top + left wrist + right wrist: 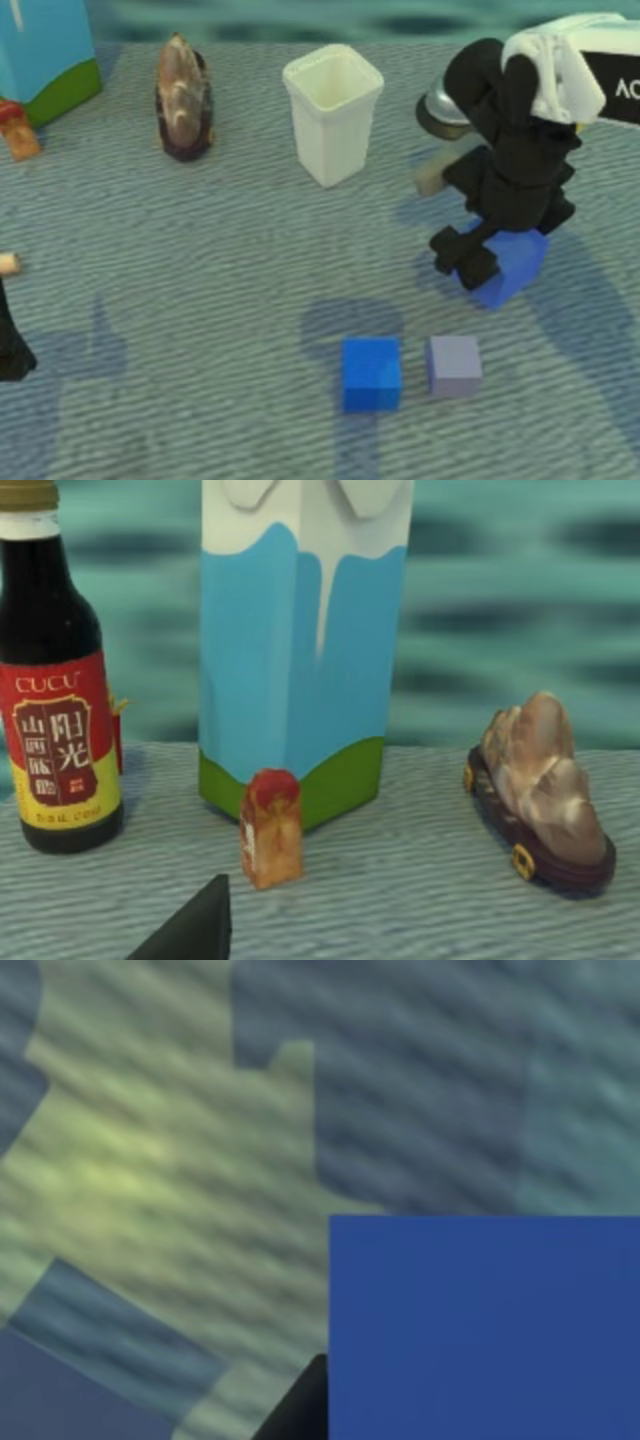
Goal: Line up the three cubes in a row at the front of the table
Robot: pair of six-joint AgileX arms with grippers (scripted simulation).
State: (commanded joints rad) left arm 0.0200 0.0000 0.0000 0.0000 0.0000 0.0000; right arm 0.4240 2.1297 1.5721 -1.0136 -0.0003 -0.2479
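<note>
Overhead, right claw (487,250) gripping larger blue cube (515,262), wrist view showing its flat face (480,1325)

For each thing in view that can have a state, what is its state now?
larger blue cube: under the right gripper, apart from the row
bright blue cube: on the table, front
lavender-grey cube: on the table, beside the bright blue cube
white cup: upright
right gripper: at the larger blue cube
left gripper: parked at left edge

White-shelled right arm (585,60) with dark lettering, black pincer (480,262).
</note>
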